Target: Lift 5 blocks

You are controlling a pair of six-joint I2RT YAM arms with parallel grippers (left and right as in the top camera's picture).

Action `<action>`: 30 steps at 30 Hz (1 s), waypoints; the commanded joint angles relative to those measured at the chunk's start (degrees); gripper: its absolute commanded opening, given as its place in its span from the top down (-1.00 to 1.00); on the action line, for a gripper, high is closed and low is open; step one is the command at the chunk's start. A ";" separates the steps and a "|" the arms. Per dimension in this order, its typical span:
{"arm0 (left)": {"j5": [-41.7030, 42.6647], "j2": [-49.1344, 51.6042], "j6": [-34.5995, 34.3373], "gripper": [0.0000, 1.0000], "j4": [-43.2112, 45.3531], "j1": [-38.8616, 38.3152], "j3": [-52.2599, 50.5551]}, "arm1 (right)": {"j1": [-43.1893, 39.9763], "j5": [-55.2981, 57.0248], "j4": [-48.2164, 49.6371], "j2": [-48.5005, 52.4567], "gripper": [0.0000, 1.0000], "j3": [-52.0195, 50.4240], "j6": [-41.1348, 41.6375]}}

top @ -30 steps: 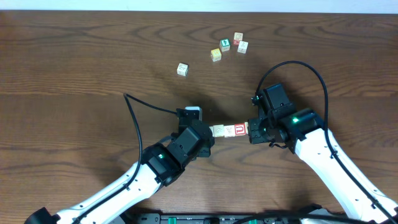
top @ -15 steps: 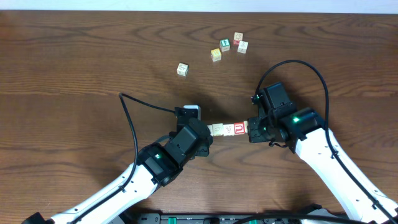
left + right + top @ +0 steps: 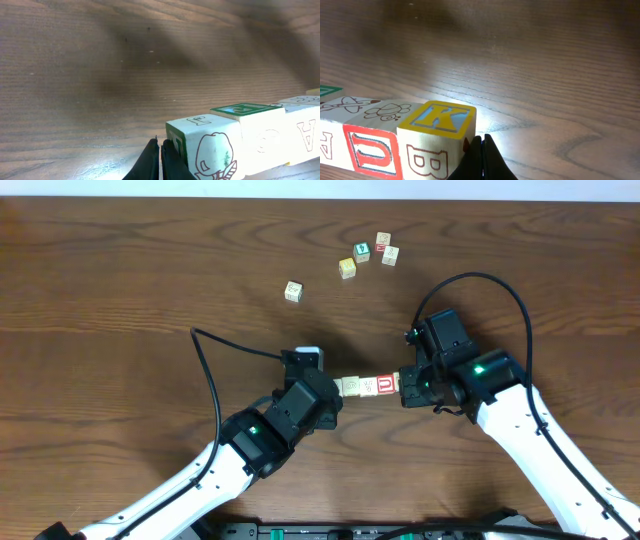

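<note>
A straight row of several pale-wood blocks [image 3: 368, 387] lies end to end in mid-table, pinched between my two grippers. It includes a red-faced letter block [image 3: 386, 386]. My left gripper [image 3: 338, 392] is shut and its closed tips [image 3: 160, 150] press on the row's left end block [image 3: 210, 150]. My right gripper [image 3: 403, 388] is shut too, and its closed tips [image 3: 481, 142] push on the yellow-framed K block [image 3: 437, 120] next to the red U block [image 3: 370, 150]. Whether the row is off the table, I cannot tell.
Loose cubes sit at the back of the wooden table [image 3: 120, 300]: a pale one [image 3: 293, 291], a yellow-faced one [image 3: 347, 268], a green-faced one [image 3: 362, 251] and two more [image 3: 387, 249]. Black cables loop from both arms.
The left arm's elbow and its cable have shifted slightly left. The row of blocks and both shut grippers stand almost where they were.
</note>
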 commanded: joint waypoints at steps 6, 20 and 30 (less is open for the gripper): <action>8.20 -1.55 2.05 0.85 1.66 -1.57 7.32 | 3.23 -13.86 0.76 -0.74 0.97 2.62 -0.35; 8.20 -1.55 2.49 0.86 1.22 -1.57 8.44 | 3.23 -13.84 -0.50 -1.09 0.97 4.50 -0.55; 8.20 -1.55 2.49 0.86 1.22 -1.57 8.44 | 3.23 -13.86 -1.27 -1.75 0.97 4.50 0.98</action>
